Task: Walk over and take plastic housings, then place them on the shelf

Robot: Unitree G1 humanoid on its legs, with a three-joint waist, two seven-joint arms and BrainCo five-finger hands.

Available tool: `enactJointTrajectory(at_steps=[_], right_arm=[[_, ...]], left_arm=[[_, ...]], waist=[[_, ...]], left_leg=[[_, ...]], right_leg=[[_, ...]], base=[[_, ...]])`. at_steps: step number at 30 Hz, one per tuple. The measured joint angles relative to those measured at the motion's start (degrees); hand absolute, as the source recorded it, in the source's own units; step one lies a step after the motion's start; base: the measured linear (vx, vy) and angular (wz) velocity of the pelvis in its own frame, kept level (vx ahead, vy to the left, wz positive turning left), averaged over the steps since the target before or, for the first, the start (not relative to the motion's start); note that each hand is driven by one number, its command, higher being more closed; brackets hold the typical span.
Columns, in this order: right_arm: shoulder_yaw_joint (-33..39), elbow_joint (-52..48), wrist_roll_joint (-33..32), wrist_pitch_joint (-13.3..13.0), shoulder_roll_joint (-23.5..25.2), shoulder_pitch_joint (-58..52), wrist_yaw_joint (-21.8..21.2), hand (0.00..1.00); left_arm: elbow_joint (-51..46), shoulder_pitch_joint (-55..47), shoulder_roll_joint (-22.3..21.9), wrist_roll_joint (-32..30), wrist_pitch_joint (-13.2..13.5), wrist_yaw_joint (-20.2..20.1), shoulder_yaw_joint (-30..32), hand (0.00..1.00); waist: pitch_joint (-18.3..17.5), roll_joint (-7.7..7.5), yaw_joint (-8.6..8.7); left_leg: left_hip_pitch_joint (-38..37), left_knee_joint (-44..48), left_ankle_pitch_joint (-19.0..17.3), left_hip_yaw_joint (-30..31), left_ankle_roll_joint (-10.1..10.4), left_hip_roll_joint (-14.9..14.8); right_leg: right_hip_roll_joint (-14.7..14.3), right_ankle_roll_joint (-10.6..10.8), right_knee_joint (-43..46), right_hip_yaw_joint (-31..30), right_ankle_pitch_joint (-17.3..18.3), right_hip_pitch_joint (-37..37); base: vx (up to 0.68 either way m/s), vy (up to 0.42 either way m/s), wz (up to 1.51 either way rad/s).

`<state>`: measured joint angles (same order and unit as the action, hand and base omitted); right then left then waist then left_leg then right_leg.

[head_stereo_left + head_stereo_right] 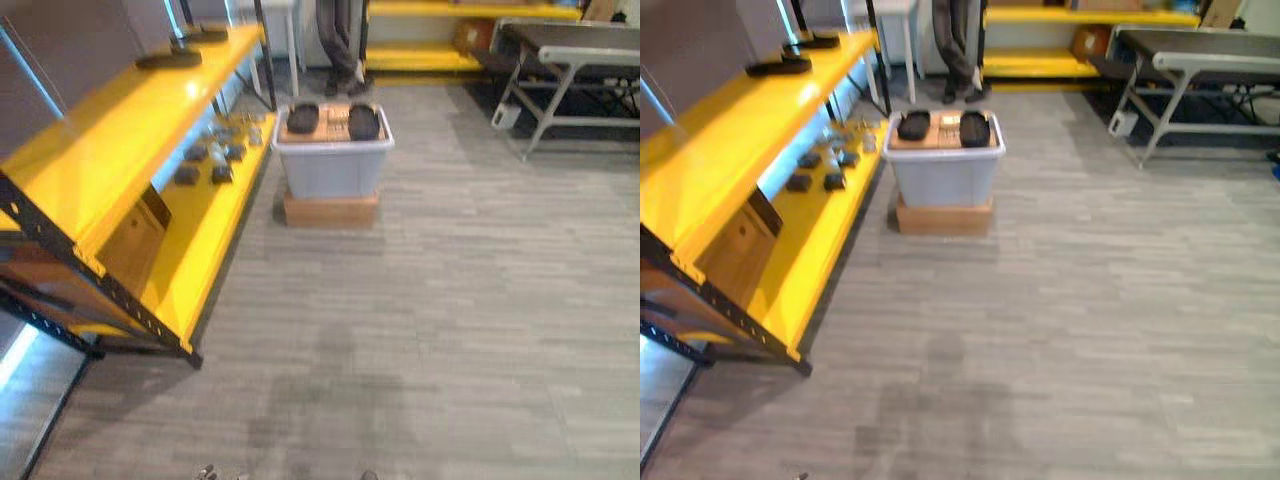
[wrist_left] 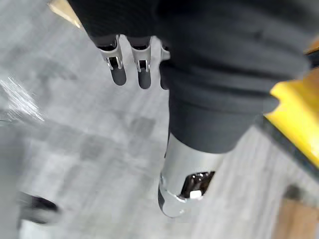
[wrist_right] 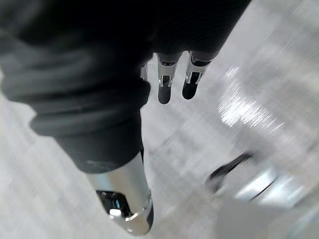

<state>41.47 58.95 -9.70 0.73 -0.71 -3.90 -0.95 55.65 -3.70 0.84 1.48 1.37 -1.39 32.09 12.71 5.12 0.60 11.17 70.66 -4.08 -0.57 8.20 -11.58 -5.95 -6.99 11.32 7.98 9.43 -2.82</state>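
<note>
- Left eye view, upper middle: two dark housings (image 1: 303, 118) (image 1: 364, 122) lie side by side on a tan sheet (image 1: 334, 122) on top of a grey bin (image 1: 332, 168)
- The bin stands on a low wooden box (image 1: 331, 211) on the grey floor (image 1: 450, 330), just beside the far end of the shelf's lower tier
- A yellow shelf (image 1: 110, 130) runs along the left of the frame, from lower left to the top
- Its upper tier carries two flat dark pieces (image 1: 168, 59) at the top left; its lower tier holds a cluster of small dark parts (image 1: 205, 165) left of the bin
- A person's legs (image 1: 340, 40) stand behind the bin at the top edge
- A grey table (image 1: 580, 60) sits at the upper right, well apart from the bin
- Left wrist view: the left hand (image 2: 199, 99) hangs over the floor, fingers (image 2: 118, 69) loose and straight, holding nothing
- Right wrist view: the right hand (image 3: 99, 89) hangs over the floor the same way, fingers (image 3: 164, 84) relaxed, holding nothing
</note>
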Motion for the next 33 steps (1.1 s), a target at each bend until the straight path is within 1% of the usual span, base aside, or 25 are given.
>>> enactJointTrajectory(at_steps=[2, 4, 5, 6, 7, 9, 10, 11, 12, 13, 15, 17, 18, 19, 21, 22, 23, 25, 26, 27, 28, 29, 30, 31, 33], right_arm=[[0.0, -0.1, 0.0, 0.4, 1.2, 0.0, 0.2, 0.00], [0.1, -0.7, 0.0, 0.5, 0.9, 0.9, 0.3, 0.00], [0.1, -1.1, 0.0, 0.5, 0.8, 0.9, 0.3, 0.00], [0.9, -1.5, 0.1, 0.5, 0.5, 0.8, 0.4, 0.00], [2.8, -1.1, 0.2, 0.5, 0.7, 1.2, 0.8, 0.00], [2.9, 0.9, 0.3, 0.4, 1.0, 2.1, 0.7, 0.00], [3.5, 2.0, 0.4, 0.4, 1.1, 2.6, 0.6, 0.00], [3.6, 3.0, 0.6, 0.4, 1.1, 2.7, 0.6, 0.00], [3.5, 4.2, 1.2, 0.4, 1.1, 2.8, 0.6, 0.00], [3.3, 5.0, 1.3, 0.4, 1.3, 3.0, 0.6, 0.00], [0.6, 4.6, 1.5, 0.4, 1.4, 2.8, 0.2, 0.00], [-1.4, 3.3, 2.3, 0.4, 1.4, 1.0, -0.2, 0.00], [-1.8, 2.1, 2.3, 0.4, 1.4, -0.3, -0.3, 0.00], [-2.0, 2.0, 2.3, 0.3, 1.1, -0.8, -0.3, 0.00], [-2.1, 2.3, 2.3, 0.3, 0.9, -2.0, -0.2, 0.00], [-2.1, 2.3, 2.4, 0.3, 0.7, -3.0, -0.1, 0.00], [-2.0, 3.0, 2.9, 0.4, 0.1, -3.9, 0.0, 0.00], [-1.2, 2.2, 3.5, 0.4, -0.8, -3.1, 0.0, 0.00], [-0.8, 2.2, 3.5, 0.4, -0.8, -2.7, 0.0, 0.00], [0.1, 2.1, 3.5, 0.4, -1.0, -2.7, -0.1, 0.00], [0.7, 1.6, 3.4, 0.4, -0.4, -3.0, -0.2, 0.00], [0.8, 0.9, 3.4, 0.4, -0.1, -3.5, -0.3, 0.00], [0.9, -0.3, 3.4, 0.4, 0.7, -4.3, -0.3, 0.00], [1.4, -0.4, 3.3, 0.4, 0.7, -4.5, -0.3, 0.00], [1.8, -0.2, 3.2, 0.5, 0.9, -5.0, -0.1, 0.00]], left_arm=[[-0.1, -1.5, -0.7, 1.5, 0.0, -0.1, 0.1, 0.00], [0.4, -3.6, -2.5, 1.9, -0.1, -0.2, 0.0, 0.00], [0.4, -4.0, -2.8, 2.3, -0.1, -0.2, 0.0, 0.00], [0.5, -5.0, -2.6, 2.9, 0.0, -0.3, -0.5, 0.00], [1.4, -5.9, -1.9, 2.9, -0.1, -0.2, -1.1, 0.00], [2.9, -5.5, -0.4, 2.9, 0.0, -0.1, -1.3, 0.00], [3.1, -5.3, 0.3, 3.0, 0.1, -0.2, -1.1, 0.00], [3.5, -5.3, 0.8, 3.1, 0.2, -0.2, -1.1, 0.00], [4.3, -5.4, 2.0, 3.1, 0.0, -0.2, -1.3, 0.00], [4.3, -5.5, 2.0, 3.0, 0.0, -0.2, -2.0, 0.00], [4.1, -5.0, 2.0, 3.0, -0.3, 0.0, -3.2, 0.00], [3.9, -3.1, 1.8, 3.0, -0.3, -0.1, -3.9, 0.00], [3.8, -1.6, 1.3, 3.1, -0.3, 0.0, -3.9, 0.00], [3.8, -0.5, 1.3, 3.0, -0.2, 0.0, -3.9, 0.00], [3.8, 1.4, 1.5, 2.9, -0.1, -0.1, -4.5, 0.00], [3.6, 2.4, 1.4, 2.7, 0.2, 0.0, -4.5, 0.00], [3.6, 2.7, 1.2, 2.7, 0.2, 0.1, -4.3, 0.00], [4.1, 2.7, -0.4, 2.7, 0.0, 0.3, -4.1, 0.00], [4.1, 2.6, -0.6, 2.7, 0.0, 0.4, -3.6, 0.00], [3.7, 2.1, -1.2, 2.8, 0.1, 0.7, -1.9, 0.00], [2.6, 1.6, -1.9, 2.9, 0.1, 1.0, 0.2, 0.00], [1.9, 1.3, -2.5, 3.0, 0.1, 1.0, 1.5, 0.00], [0.7, 0.2, -3.6, 3.1, 0.3, 1.0, 3.7, 0.00], [0.5, -0.9, -3.8, 4.2, 0.2, 0.8, 4.5, 0.00], [0.7, -3.8, -3.5, 4.8, 0.1, 0.8, 4.7, 0.00]], waist=[[0.0, -1.51, -2.21], [-0.2, -2.08, -3.51], [-0.4, -2.47, -3.77], [-0.9, -2.91, -4.34], [-1.6, -4.13, -5.14], [-3.9, -6.27, -4.50], [-4.5, -7.42, -4.52], [-4.6, -8.30, -4.48], [-4.9, -9.36, -4.45], [-4.7, -8.81, -4.43], [-4.7, -8.76, -4.13], [-4.8, -7.77, -3.01], [-4.9, -6.84, -2.10], [-4.5, -6.22, -1.34], [-4.4, -6.05, 0.08], [-4.5, -6.29, 0.90], [-4.5, -6.47, 1.50], [-4.8, -3.51, 0.81], [-4.6, -3.20, 0.83], [-4.6, -2.34, 1.12], [-4.4, -1.57, 1.37], [-4.2, -1.23, 1.33], [-3.9, -0.79, 1.13], [-3.6, -0.40, 0.93], [-3.4, -1.02, -0.32]], left_leg=[[5.9, -3.2, -4.0, -2.3, -2.6, -0.3], [12.2, -19.5, -7.7, -2.7, -3.4, 2.2], [12.9, -25.9, -7.5, -2.9, -3.5, 3.2], [13.0, -40.6, -6.2, -3.5, -4.7, 5.1], [12.6, -42.7, -0.2, -4.8, -8.3, 6.8], [12.6, -41.8, -3.3, -4.7, -11.0, 9.4], [10.9, -42.1, -3.6, -4.7, -13.9, 10.7], [9.2, -42.5, -3.8, -4.8, -14.3, 11.4], [5.5, -43.1, -3.3, -4.9, -15.4, 12.1], [0.9, -44.1, -3.1, -4.2, -16.0, 11.7], [-6.9, -48.1, -3.8, -3.7, -16.5, 11.5], [-15.0, -54.0, -3.8, -1.5, -16.4, 11.1], [-19.4, -57.9, -3.9, 0.0, -16.3, 9.9], [-22.4, -59.9, -4.0, 0.9, -16.1, 8.7], [-26.7, -62.4, -4.9, 2.6, -14.7, 6.5], [-28.8, -63.6, -6.7, 3.1, -12.3, 5.5], [-31.8, -65.2, -8.0, 4.3, -10.8, 5.1], [-32.1, -63.4, -5.2, 3.6, -10.0, 3.2], [-32.0, -61.8, -3.8, 3.7, -8.8, 3.0], [-30.4, -55.6, -1.8, 4.1, -5.5, 1.7], [-26.7, -44.5, 1.6, 4.8, -0.2, 0.3], [-24.0, -38.1, 5.4, 6.4, 2.9, -0.1], [-18.5, -24.2, 10.5, 9.0, 6.2, -0.5], [-12.5, -11.0, 10.0, 8.7, 6.1, -0.7], [-5.5, -1.9, 5.7, 4.0, 4.5, -1.0]], right_leg=[[1.1, 0.2, -4.6, -3.5, 0.2, -5.8], [4.2, 2.9, -7.5, -6.7, 3.0, -11.0], [5.3, 3.7, -7.7, -7.1, 4.0, -11.8], [7.2, 4.9, -8.4, -7.7, 6.5, -14.0], [9.0, 4.8, -8.7, -9.0, 8.2, -16.1], [11.1, 5.4, -3.4, -10.7, 6.3, -13.5], [11.5, 7.7, 4.2, -12.4, 5.0, -11.3], [11.9, 10.0, 8.7, -12.8, 3.5, -10.4], [11.9, 19.8, 17.7, -14.0, -2.1, -8.4], [10.2, 23.0, 28.2, -15.4, -10.3, -5.3], [10.3, 22.5, 45.9, -11.9, -9.7, 2.8], [12.7, 20.3, 52.6, -5.1, -5.7, 10.2], [13.6, 16.5, 51.1, -2.1, -1.6, 14.9], [13.7, 14.6, 46.6, -1.1, 1.1, 17.8], [13.7, 14.9, 30.8, -1.0, 1.5, 21.2], [14.2, 15.3, 16.9, -1.1, -1.0, 22.0], [14.4, 11.3, 12.2, -0.4, -9.7, 22.2], [12.1, 8.7, 16.7, -0.6, -4.1, 22.9], [11.6, 8.4, 17.8, -0.3, -2.4, 22.6], [10.4, 7.0, 18.3, 0.6, -0.1, 20.6], [9.0, 5.6, 17.4, 1.1, 1.6, 17.0], [8.3, 5.1, 16.4, 1.4, 2.4, 14.7], [6.6, 4.1, 13.9, 1.7, 3.5, 10.4], [4.9, 3.4, 10.7, 1.5, 4.0, 5.5], [3.8, 3.1, 4.5, -0.4, 4.1, -1.8]], base=[[0.50, 0.019, -0.76], [0.56, 0.149, -0.68], [0.57, 0.225, -0.43], [0.59, 0.247, -0.38], [0.77, 0.280, -0.30], [0.86, 0.281, 0.17], [0.75, 0.245, 0.38], [0.74, 0.207, 0.26], [0.72, 0.149, 0.16], [0.70, 0.119, 0.08], [0.62, 0.018, 0.11], [0.60, -0.076, 0.46], [0.62, -0.149, 0.63], [0.73, -0.224, 0.78], [0.60, -0.277, 0.75], [0.68, -0.407, 0.76], [0.72, -0.433, 0.52], [0.60, -0.337, -0.13], [0.57, -0.317, -0.21], [0.64, -0.336, 0.00], [0.53, -0.267, 0.04], [0.59, -0.217, 0.01], [0.47, -0.091, -0.12], [0.56, -0.097, -0.19], [0.47, -0.015, -0.44]])
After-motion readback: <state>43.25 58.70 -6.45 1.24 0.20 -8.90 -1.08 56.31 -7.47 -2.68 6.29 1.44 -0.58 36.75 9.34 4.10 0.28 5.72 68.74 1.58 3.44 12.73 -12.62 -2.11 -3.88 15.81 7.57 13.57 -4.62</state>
